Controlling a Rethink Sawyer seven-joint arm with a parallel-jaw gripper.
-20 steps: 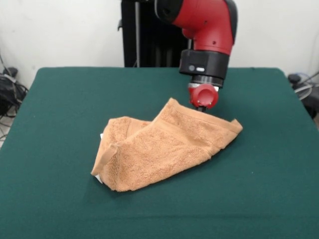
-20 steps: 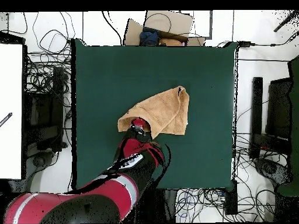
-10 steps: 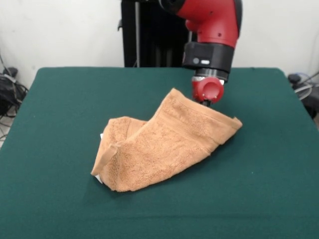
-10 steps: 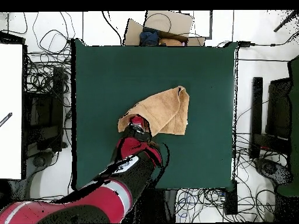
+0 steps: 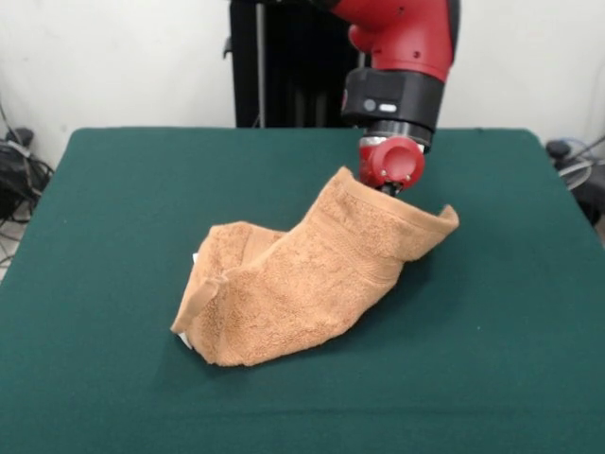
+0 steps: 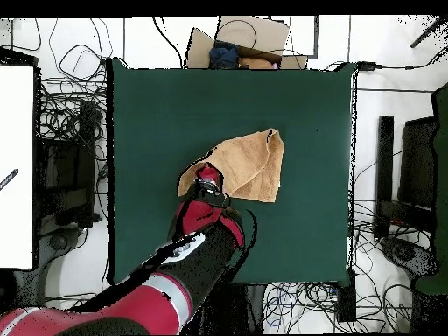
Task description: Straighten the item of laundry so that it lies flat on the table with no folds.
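The orange-tan towel [image 5: 302, 274] lies crumpled and folded over itself on the green table [image 5: 113, 189], a little right of the middle. Its far right edge is lifted off the table. My gripper [image 5: 388, 187] hangs from the red arm at that raised edge and is shut on the towel; its tips are hidden behind the cloth. A bit of white tag shows at the towel's near left corner [image 5: 186, 339]. In the overhead view the towel [image 6: 254, 162] spreads up and right from the gripper [image 6: 207, 175], on the table [image 6: 175, 105].
The black pedestal [image 5: 284, 66] stands behind the table's far edge. In the overhead view a cardboard box [image 6: 249, 39] sits past the top edge, a white board [image 6: 17, 166] lies at the left, and cables and dark equipment [image 6: 385, 175] ring the table.
The gripper has risen and shifted slightly, pulling the towel's held edge higher off the table. The rest of the towel has stayed where it was.
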